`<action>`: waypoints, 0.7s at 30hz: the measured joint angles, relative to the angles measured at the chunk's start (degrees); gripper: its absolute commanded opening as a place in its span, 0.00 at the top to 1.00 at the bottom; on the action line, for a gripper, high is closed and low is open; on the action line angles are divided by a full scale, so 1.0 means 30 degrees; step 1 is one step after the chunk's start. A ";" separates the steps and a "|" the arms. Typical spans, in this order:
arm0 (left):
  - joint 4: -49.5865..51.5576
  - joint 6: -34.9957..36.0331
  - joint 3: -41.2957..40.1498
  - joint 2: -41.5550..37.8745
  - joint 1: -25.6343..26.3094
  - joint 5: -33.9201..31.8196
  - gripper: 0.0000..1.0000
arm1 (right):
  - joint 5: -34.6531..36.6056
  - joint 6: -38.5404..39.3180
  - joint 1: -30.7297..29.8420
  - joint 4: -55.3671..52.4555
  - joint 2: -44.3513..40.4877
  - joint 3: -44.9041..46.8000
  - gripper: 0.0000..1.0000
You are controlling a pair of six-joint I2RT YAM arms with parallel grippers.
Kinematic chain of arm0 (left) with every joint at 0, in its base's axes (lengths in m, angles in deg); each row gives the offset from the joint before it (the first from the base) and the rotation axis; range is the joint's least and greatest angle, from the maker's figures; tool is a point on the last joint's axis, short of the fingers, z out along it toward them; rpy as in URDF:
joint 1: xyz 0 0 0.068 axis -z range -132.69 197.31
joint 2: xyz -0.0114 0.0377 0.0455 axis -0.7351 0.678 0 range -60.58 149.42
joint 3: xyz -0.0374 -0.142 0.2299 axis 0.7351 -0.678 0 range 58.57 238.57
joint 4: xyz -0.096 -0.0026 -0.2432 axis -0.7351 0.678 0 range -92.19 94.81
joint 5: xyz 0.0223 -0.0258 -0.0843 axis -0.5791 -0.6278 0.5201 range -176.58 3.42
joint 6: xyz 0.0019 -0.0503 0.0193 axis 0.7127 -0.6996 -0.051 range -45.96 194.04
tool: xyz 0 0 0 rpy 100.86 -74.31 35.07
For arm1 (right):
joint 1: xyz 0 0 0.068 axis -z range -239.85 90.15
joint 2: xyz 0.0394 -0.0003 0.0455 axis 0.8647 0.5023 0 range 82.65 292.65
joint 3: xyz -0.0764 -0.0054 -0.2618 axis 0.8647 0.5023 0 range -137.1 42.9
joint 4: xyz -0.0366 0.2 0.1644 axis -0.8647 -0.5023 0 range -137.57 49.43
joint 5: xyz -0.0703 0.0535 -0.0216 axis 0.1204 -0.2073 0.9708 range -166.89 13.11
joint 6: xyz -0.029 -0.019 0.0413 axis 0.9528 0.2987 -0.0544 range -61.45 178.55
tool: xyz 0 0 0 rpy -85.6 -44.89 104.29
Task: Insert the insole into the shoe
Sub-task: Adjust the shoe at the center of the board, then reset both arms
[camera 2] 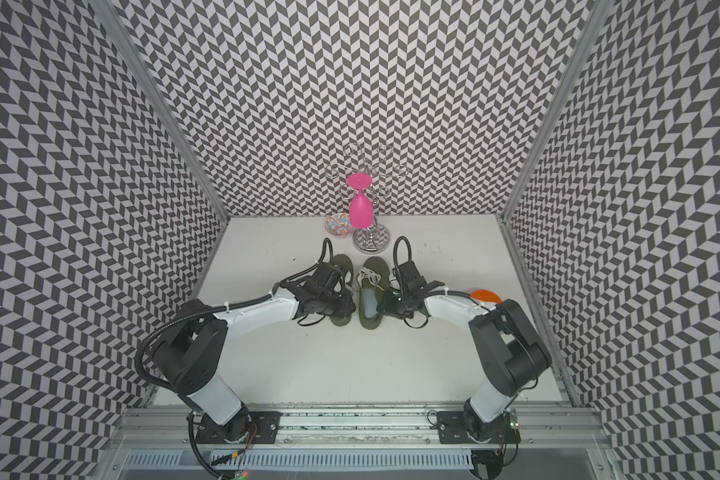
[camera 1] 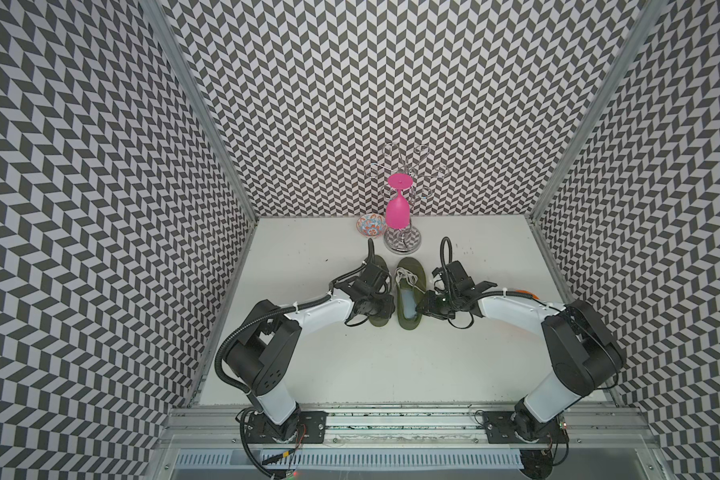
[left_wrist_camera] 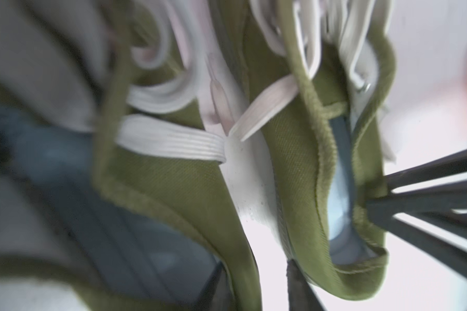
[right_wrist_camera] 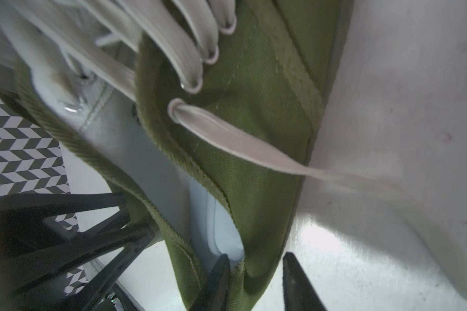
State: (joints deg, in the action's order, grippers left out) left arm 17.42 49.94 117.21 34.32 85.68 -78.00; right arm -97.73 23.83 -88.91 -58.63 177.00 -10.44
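Two olive-green shoes with white laces lie side by side on the white table. The right shoe holds a pale blue insole lying flat in its heel. My right gripper is open, one finger inside on the insole, one outside, astride the shoe's side wall. The left shoe shows a blue insole inside. My left gripper is open astride that shoe's inner wall, its outer finger in the gap between the shoes.
At the back stand a chrome rack with a pink goblet hung upside down and a small patterned bowl. An orange disc lies behind the right arm. Chevron walls close three sides.
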 measured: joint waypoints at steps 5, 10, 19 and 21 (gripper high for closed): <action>0.0874 0.0459 0.0634 -0.2178 -0.0321 -0.0189 0.00 | 0.0488 0.0758 0.0197 -0.1151 -0.1392 -0.0437 0.00; 0.0284 0.1217 0.0488 -0.4692 -0.2659 -0.0488 0.00 | 0.2412 0.1421 0.0816 -0.1406 -0.4342 -0.0663 0.00; -0.8772 0.3300 -0.8058 -0.8706 -1.0717 -0.3344 0.00 | 0.8495 0.3971 0.4065 0.4116 -0.7155 0.1872 0.00; -1.1089 0.4313 -1.0214 -0.8998 -1.1657 -0.4299 0.00 | 0.9617 0.5603 0.4510 0.6003 -0.7227 0.3213 0.00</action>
State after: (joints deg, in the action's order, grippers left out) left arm -15.84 62.88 86.56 7.32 50.71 -90.90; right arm -68.87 40.64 -75.38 -40.62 155.32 -0.80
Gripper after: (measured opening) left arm 0.992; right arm 0.998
